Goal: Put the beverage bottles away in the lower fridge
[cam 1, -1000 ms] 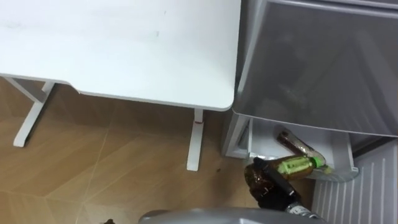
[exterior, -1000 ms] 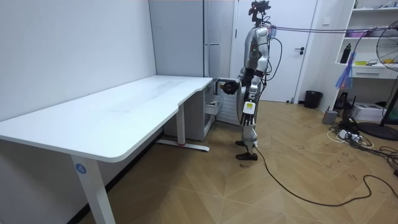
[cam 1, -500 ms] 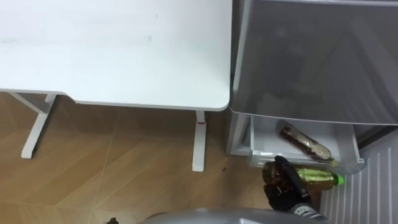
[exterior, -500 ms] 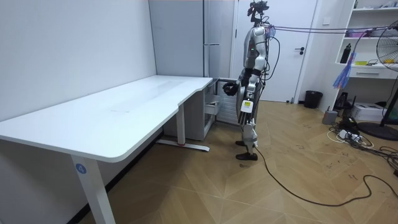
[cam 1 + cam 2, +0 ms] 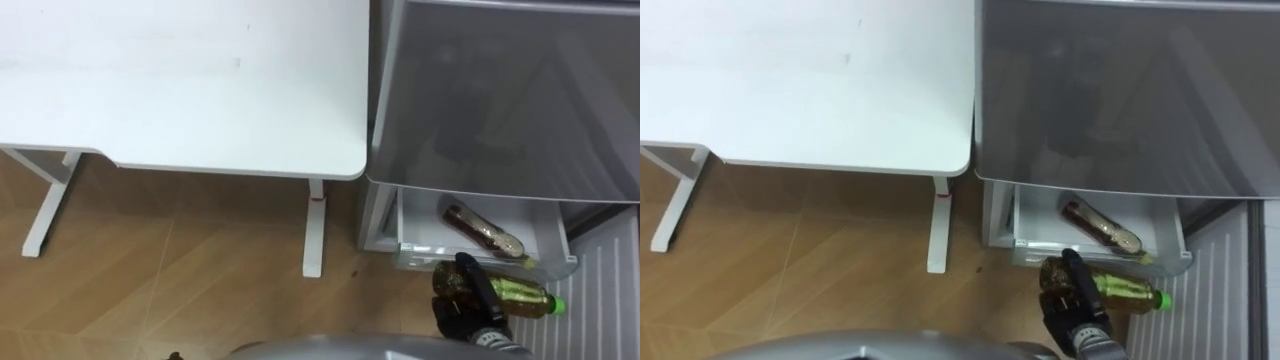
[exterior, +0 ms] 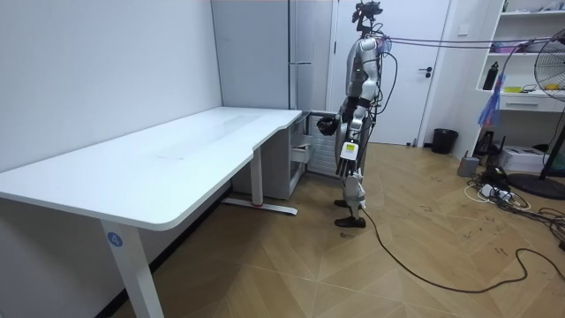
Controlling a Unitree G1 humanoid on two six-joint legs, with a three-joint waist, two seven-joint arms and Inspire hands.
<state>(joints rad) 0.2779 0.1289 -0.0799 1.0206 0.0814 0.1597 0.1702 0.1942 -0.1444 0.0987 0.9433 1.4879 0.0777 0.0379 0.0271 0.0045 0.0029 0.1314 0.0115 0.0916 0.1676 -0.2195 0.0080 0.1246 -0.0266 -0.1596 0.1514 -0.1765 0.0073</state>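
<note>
My right hand (image 5: pixel 462 308) is shut on a bottle of yellow-green drink with a green cap (image 5: pixel 512 295). The bottle lies level, cap to the right, just in front of the open lower fridge drawer (image 5: pixel 418 248). A brown bottle (image 5: pixel 482 229) lies slantwise inside that drawer. In the right eye view the same hand (image 5: pixel 1072 296) holds the bottle (image 5: pixel 1122 288) before the drawer's front rim. In the room view I stand at the fridge (image 6: pixel 305 79) with my right hand (image 6: pixel 325 124) held out and my left hand (image 6: pixel 347 152) hanging at my side.
The grey upper fridge front (image 5: pixel 500 100) overhangs the drawer. A white desk (image 5: pixel 180 80) on white legs stands left of the fridge. The ribbed inside of the open fridge door (image 5: pixel 595 300) is at the right. Wooden floor lies below.
My right hand has drawn the bottle down and to the right, from over the drawer's front corner to just before its rim. The bottle has swung level. The view has shifted slightly.
</note>
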